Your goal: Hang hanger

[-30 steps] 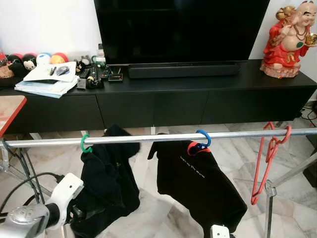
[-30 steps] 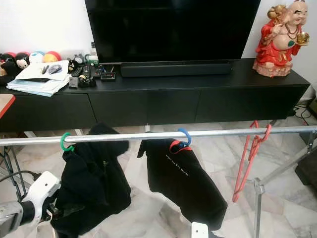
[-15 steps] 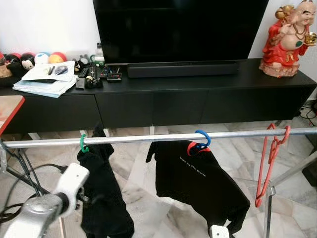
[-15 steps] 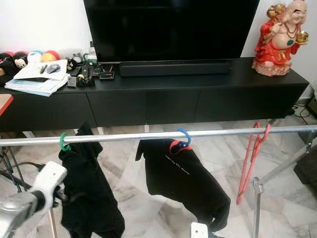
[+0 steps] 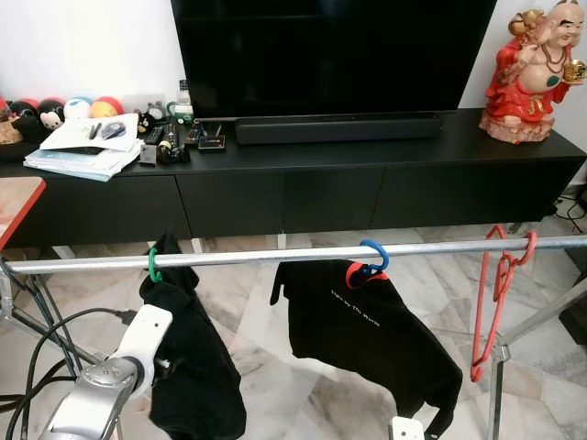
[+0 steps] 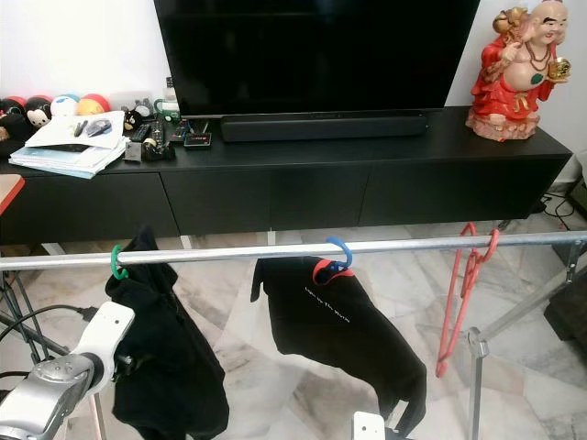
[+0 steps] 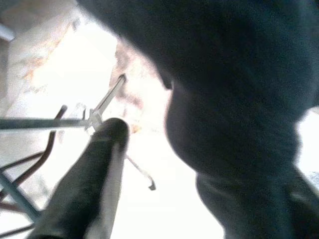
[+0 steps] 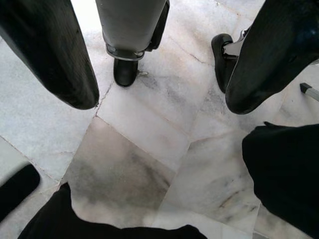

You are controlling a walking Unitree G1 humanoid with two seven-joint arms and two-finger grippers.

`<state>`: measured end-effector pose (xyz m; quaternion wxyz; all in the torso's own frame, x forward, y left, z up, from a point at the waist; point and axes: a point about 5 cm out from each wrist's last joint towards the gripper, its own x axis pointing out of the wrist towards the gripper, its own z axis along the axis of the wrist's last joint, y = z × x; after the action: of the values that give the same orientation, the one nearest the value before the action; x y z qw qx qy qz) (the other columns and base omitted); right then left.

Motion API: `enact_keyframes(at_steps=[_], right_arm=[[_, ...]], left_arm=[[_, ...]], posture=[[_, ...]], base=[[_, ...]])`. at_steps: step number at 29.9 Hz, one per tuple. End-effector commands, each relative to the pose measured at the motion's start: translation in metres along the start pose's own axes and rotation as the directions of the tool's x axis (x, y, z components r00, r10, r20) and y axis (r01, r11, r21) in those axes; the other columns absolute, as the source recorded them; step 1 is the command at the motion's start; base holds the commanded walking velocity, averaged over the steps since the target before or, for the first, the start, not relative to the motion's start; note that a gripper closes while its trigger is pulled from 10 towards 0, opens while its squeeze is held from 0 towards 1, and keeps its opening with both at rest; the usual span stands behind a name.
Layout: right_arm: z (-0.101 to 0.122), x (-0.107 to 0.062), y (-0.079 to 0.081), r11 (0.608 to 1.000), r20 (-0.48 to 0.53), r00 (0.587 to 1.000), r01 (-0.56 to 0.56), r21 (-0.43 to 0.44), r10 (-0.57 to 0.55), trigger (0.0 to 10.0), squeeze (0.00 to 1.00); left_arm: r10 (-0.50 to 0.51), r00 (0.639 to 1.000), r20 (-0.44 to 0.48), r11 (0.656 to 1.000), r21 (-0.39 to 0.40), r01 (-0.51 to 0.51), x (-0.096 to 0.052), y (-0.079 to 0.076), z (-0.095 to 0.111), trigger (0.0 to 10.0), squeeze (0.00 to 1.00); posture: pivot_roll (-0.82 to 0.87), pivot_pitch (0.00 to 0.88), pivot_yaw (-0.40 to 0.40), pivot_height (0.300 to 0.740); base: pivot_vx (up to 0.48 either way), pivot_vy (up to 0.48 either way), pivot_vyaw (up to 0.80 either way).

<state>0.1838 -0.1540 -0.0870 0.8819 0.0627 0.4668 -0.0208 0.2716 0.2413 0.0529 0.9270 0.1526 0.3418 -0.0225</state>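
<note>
A metal rail (image 5: 275,255) runs across in front of me. A green hanger hook (image 5: 154,266) at its left carries a black garment (image 5: 197,367) that hangs straight down. My left gripper (image 5: 168,367) is low beside this garment, open; in the left wrist view one black finger (image 7: 94,179) stands apart from the dark cloth (image 7: 239,99). A blue hanger hook (image 5: 374,255) holds a black T-shirt (image 5: 367,321) with a red collar. Empty red hangers (image 5: 495,293) hang at the rail's right. My right gripper (image 8: 159,74) hangs open above the marble floor.
Behind the rail stands a long black TV console (image 5: 367,174) with a red statue (image 5: 537,69) and papers (image 5: 87,147). Cables (image 5: 46,339) trail over the floor at the left, near a red table corner (image 5: 14,206). The rack's leg (image 5: 500,367) stands at the right.
The black garment on the green hanger was spread toward my left gripper; now it hangs narrow and free. My left arm has moved forward, right and lower.
</note>
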Motion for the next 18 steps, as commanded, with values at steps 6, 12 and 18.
enact_keyframes(at_steps=[6, 12, 18], right_arm=[[-0.004, 0.000, 0.002, 1.000, -0.015, 1.000, 0.001, 0.011, -0.001, 10.0, 0.00], [-0.004, 0.000, 0.002, 1.000, -0.014, 1.000, 0.000, 0.011, 0.000, 10.0, 0.00], [-0.004, 0.000, 0.002, 1.000, -0.015, 1.000, 0.000, 0.011, 0.001, 10.0, 0.00]], left_arm=[[-0.029, 0.999, 0.041, 0.999, 0.017, 0.028, 0.001, -0.002, 0.005, 0.0, 0.00], [-0.059, 0.998, 0.038, 0.998, 0.022, 0.058, 0.000, -0.007, 0.005, 0.0, 0.00], [-0.056, 0.998, 0.028, 0.998, 0.039, 0.055, 0.000, -0.008, 0.004, 0.0, 0.00]], posture=[[0.19, 0.070, 0.014, 0.740], [0.19, 0.072, 0.016, 0.740], [0.19, 0.070, 0.016, 0.740]], base=[[0.000, 0.000, 0.00], [0.000, 0.000, 0.00], [0.000, 0.000, 0.00]])
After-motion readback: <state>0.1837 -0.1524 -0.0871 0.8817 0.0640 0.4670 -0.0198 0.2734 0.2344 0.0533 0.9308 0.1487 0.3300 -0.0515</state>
